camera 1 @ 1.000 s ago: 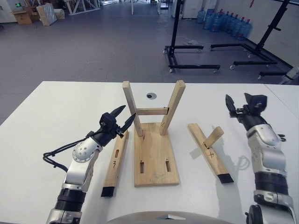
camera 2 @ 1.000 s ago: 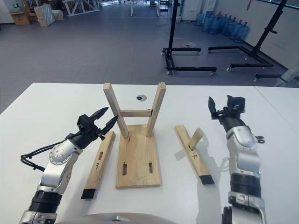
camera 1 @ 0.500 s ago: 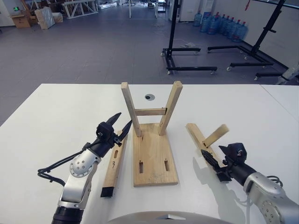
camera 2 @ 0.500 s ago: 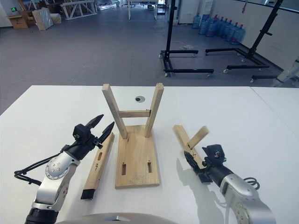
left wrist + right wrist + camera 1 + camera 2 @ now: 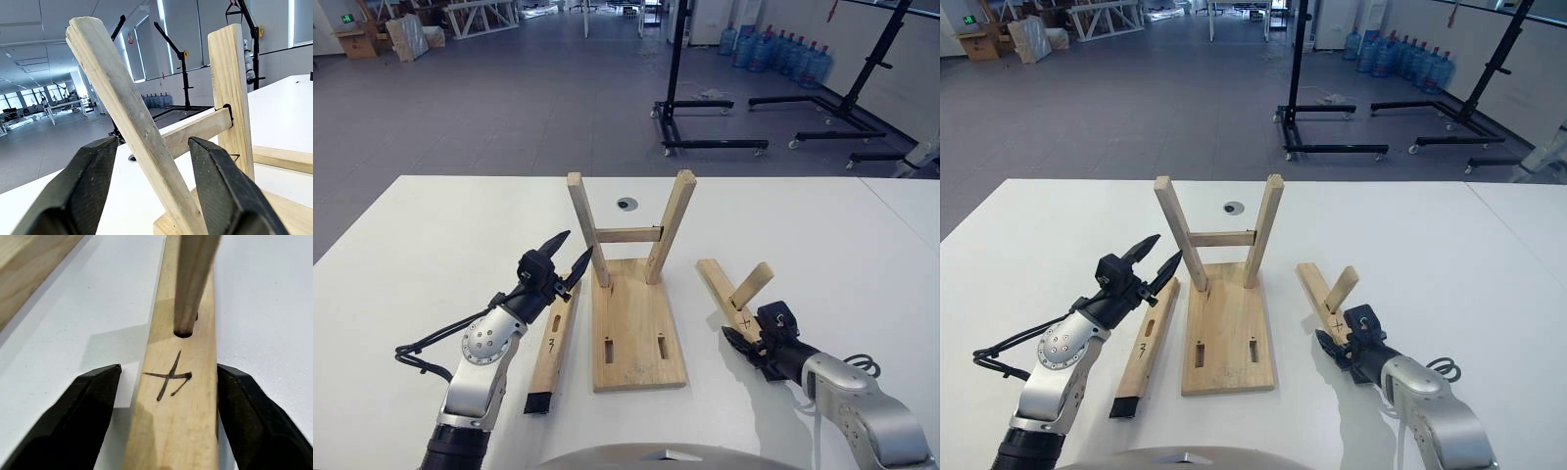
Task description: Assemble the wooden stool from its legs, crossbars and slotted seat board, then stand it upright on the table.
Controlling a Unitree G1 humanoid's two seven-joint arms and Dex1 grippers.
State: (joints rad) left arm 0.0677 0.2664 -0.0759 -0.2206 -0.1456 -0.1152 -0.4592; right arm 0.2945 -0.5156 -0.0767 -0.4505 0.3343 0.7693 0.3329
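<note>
The slotted seat board (image 5: 641, 333) lies flat mid-table. Two legs (image 5: 590, 230) stand in its far slots, joined by a crossbar (image 5: 631, 234). A loose leg (image 5: 554, 338) lies left of the board. Right of it lies another leg (image 5: 724, 292) marked with a 4 (image 5: 168, 379), a crossbar (image 5: 754, 284) stuck slanting in it. My left gripper (image 5: 573, 247) is open just left of the standing legs, whose nearer leg (image 5: 132, 127) shows between its fingers (image 5: 93, 196). My right gripper (image 5: 168, 369) is open and straddles the marked leg's near part, low on the table.
A round hole (image 5: 626, 203) sits in the white table (image 5: 431, 235) behind the standing legs. Black cables (image 5: 421, 352) trail from the left arm and by the right arm (image 5: 862, 367). Black wheeled racks (image 5: 715, 117) stand on the floor beyond the table.
My right arm came down from the back right to the marked leg's near end, then slid along it. That leg and its crossbar shifted slightly left. The left gripper edged toward the standing legs.
</note>
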